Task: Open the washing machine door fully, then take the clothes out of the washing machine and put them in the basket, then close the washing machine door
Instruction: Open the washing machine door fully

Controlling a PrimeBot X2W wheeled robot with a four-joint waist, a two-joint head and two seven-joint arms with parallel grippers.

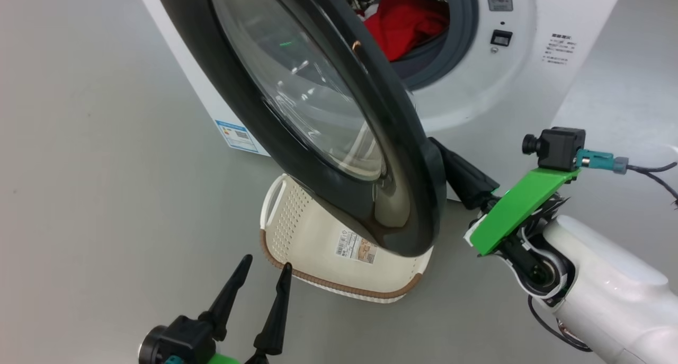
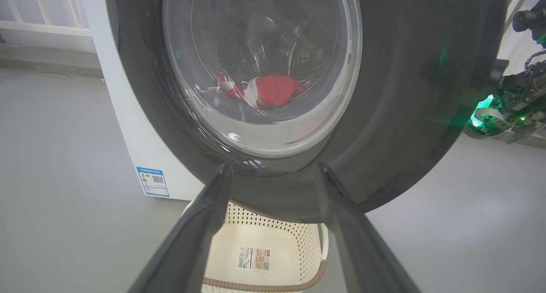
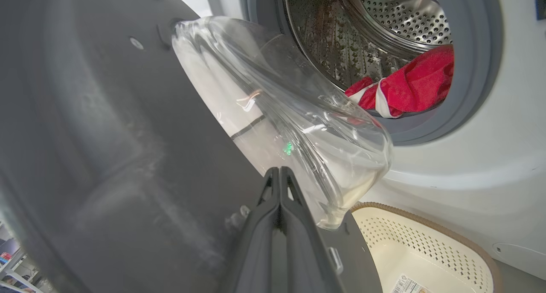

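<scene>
- Two pincers are mine. The left pincer [image 1: 267, 261], at seven o'clock in the head view, has its fingers spread wide and holds nothing.
- It points up toward the black outer rim of the door [image 1: 238, 104]; I cannot tell whether it touches.
- My right pincer [image 3: 279, 170], at four o'clock, has its fingers pressed together with nothing between them. The tips lie against the door's grey inner face, just beside the glass bowl [image 3: 298, 114].
- That door stands swung partway out from the washing machine [image 1: 529, 72].
- Red clothes [image 1: 405, 25] with white trim lie in the steel drum [image 3: 341, 37] at one o'clock, inside the grey gasket [image 1: 461, 30].
- The cream basket [image 1: 312, 231] stands on the grey floor [image 1: 95, 194] at six o'clock, under the door's low edge and between my pincers. A barcode sticker [image 1: 356, 247] shows on it.
</scene>
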